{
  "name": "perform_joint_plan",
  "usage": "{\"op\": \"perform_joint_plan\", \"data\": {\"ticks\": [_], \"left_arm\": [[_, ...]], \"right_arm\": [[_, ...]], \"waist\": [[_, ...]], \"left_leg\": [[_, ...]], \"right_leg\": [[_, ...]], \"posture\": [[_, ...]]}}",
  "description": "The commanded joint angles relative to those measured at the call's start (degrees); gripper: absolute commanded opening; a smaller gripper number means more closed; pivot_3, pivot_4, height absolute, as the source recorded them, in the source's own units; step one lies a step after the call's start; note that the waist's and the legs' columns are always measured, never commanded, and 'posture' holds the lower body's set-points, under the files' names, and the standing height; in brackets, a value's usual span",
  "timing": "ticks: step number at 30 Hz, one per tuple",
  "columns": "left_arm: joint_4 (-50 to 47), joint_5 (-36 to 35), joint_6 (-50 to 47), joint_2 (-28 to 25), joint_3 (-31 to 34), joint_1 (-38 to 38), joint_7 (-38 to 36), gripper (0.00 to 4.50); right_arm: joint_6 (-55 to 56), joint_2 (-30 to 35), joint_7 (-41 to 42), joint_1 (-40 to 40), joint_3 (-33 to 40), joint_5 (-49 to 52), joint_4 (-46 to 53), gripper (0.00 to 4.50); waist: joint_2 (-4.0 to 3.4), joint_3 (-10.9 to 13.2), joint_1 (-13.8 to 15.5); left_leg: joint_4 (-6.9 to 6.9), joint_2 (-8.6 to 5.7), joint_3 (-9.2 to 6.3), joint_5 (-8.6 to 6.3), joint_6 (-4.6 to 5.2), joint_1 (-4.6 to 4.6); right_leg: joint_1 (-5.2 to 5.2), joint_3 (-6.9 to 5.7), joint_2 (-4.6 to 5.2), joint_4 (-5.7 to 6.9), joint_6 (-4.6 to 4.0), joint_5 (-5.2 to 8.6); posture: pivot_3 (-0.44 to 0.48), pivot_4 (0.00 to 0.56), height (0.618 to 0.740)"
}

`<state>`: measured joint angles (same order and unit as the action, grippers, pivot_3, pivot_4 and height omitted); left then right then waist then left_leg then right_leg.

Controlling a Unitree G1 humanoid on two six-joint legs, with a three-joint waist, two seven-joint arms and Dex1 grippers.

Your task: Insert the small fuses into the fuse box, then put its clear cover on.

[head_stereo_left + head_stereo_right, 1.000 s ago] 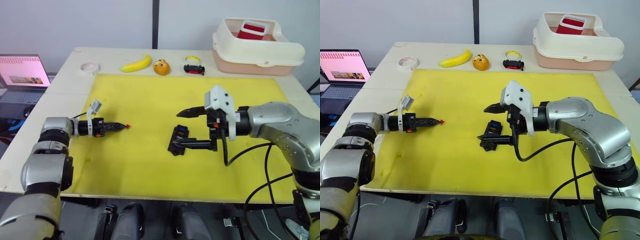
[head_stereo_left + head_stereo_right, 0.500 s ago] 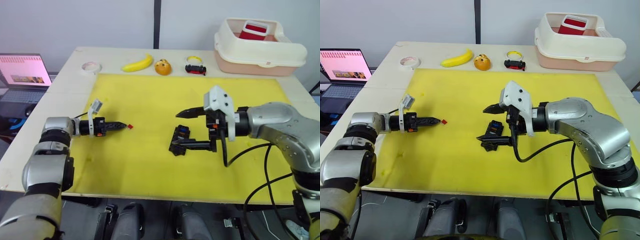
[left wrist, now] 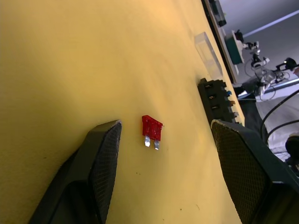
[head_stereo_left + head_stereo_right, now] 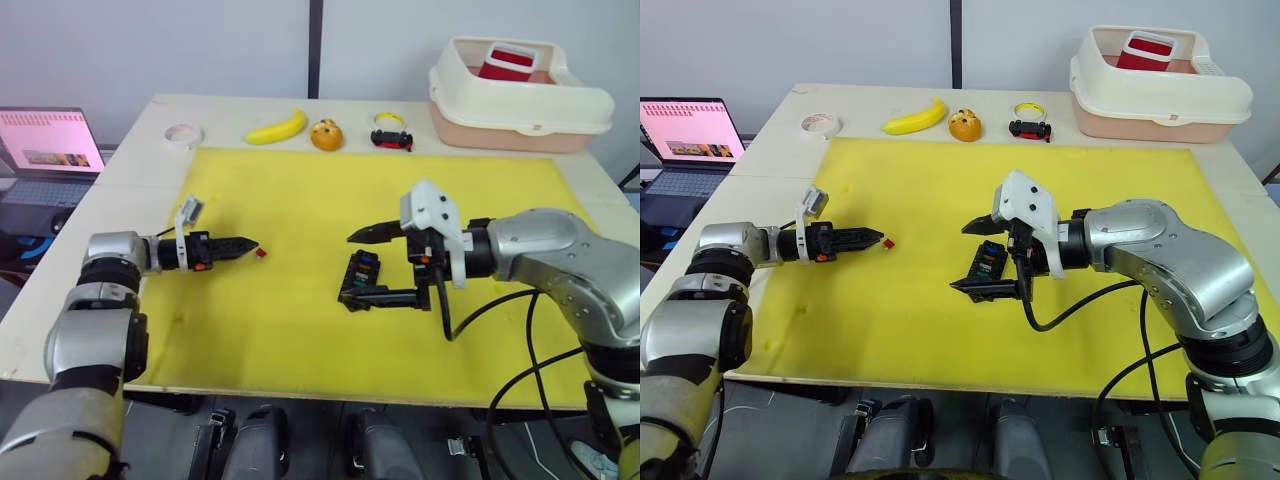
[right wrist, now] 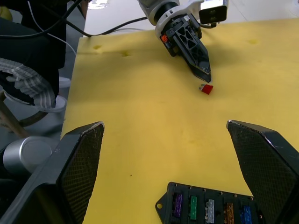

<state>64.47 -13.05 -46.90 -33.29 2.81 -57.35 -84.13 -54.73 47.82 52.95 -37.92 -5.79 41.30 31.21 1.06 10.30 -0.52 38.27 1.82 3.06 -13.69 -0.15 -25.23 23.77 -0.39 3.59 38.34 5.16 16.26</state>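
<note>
A small red fuse lies flat on the yellow mat, loose between the spread fingers of my left gripper, which is open; in the left eye view the fuse sits just past the gripper's tips. The black fuse box lies mid-mat with purple, green, grey, amber and blue fuses seated in it. My right gripper is open, one finger above the box and one along its near side. The clear cover lies on the mat beyond the box.
Along the table's far edge stand a tape roll, a banana, an orange toy, a toy car and a cream lidded bin. A laptop sits off the table's left side.
My left gripper has opened near the red fuse, which lies on the mat at its tips. My right gripper has shifted slightly left over the fuse box.
</note>
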Motion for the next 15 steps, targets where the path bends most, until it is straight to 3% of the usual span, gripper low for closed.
{"op": "perform_joint_plan", "data": {"ticks": [1,15], "left_arm": [[-0.2,1.1,0.0,1.3,-1.6,-0.6,-0.3,3.24],[-2.8,2.0,0.6,2.9,-3.9,0.8,-2.3,3.24]], "right_arm": [[-0.2,0.3,-0.4,-0.3,1.3,0.6,1.2,4.50],[-0.6,-2.0,-0.8,-2.7,-1.4,-0.1,-0.4,4.50]], "waist": [[0.00,0.0,0.1],[0.00,0.0,1.2]], "left_leg": [[0.00,0.00,0.00,0.00,0.00,0.00],[0.00,-0.02,0.02,-0.02,0.03,-0.06]], "right_leg": [[0.00,0.00,0.00,0.00,0.00,0.00],[-0.01,-0.01,0.03,-0.14,0.01,0.00]], "posture": [[0.000,0.150,0.740],[0.000,0.150,0.740]]}}
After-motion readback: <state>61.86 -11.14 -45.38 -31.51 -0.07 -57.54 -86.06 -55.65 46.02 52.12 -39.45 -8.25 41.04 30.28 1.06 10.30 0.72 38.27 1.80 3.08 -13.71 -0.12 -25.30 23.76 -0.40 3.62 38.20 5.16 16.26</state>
